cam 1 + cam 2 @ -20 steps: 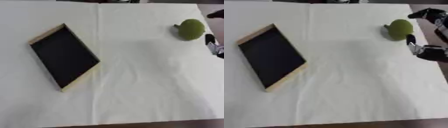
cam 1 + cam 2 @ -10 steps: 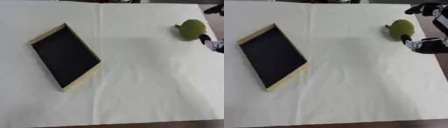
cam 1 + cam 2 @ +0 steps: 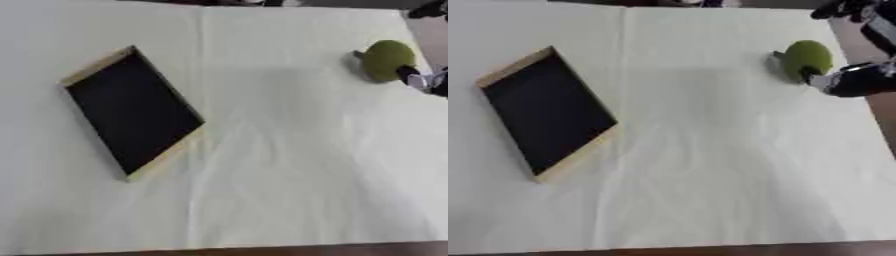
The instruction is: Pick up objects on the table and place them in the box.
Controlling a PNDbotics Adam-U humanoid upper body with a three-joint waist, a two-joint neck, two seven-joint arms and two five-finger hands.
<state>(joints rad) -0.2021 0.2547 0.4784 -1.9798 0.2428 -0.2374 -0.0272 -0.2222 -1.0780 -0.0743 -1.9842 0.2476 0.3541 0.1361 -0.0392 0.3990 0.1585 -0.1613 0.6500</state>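
Green fruit (image 3: 808, 58) is sitting at the far right of the white tablecloth (image 3: 710, 165), well apart from the black box (image 3: 546, 112) lying on the left, while the right hand (image 3: 852, 80) is touching its near side, fingers spread around it, not closed.

No text, label or number seems readable anywhere.

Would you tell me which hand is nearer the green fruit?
Right. The right hand is at the green fruit's right side, a fingertip touching it; the left hand shows in neither view.
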